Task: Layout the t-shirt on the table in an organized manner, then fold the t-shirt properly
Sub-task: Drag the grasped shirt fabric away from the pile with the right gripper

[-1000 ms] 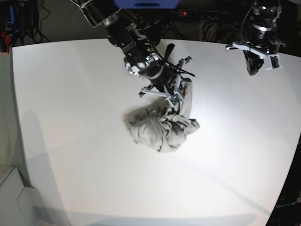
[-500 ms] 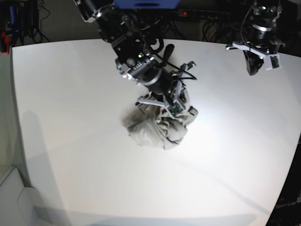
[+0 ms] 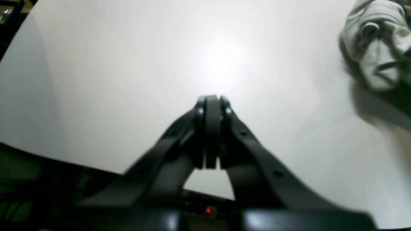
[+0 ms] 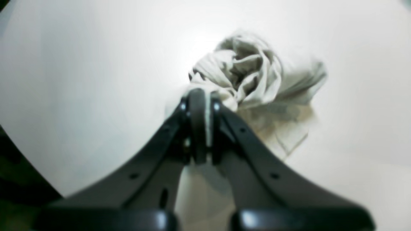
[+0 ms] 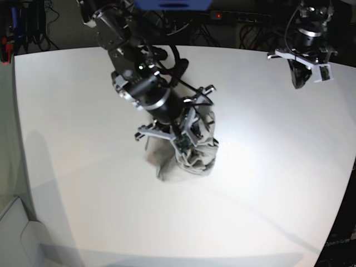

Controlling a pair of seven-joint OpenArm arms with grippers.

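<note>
The grey-beige t-shirt [image 5: 199, 158] lies bunched in a crumpled heap near the middle of the white table [image 5: 78, 122]. My right gripper [image 5: 185, 146] sits over the heap, shut on a fold of the cloth. In the right wrist view a thin strip of fabric shows between the closed pads of the right gripper [image 4: 200, 96], and the rest of the t-shirt [image 4: 253, 73] bunches just beyond. My left gripper [image 5: 301, 82] hangs shut and empty over the far right corner. In the left wrist view the left gripper [image 3: 211, 102] is over bare table [image 3: 96, 64], with the t-shirt [image 3: 375, 38] at the upper right.
Cables and dark equipment [image 5: 233, 22] run along behind the table's far edge. The table's right edge [image 5: 347, 183] runs straight at the lower right. A pale box corner [image 5: 14, 233] stands off the front left.
My right arm has swung toward the near left, pulling the t-shirt with it; the cloth has gathered into a tighter heap. The left arm has stayed still.
</note>
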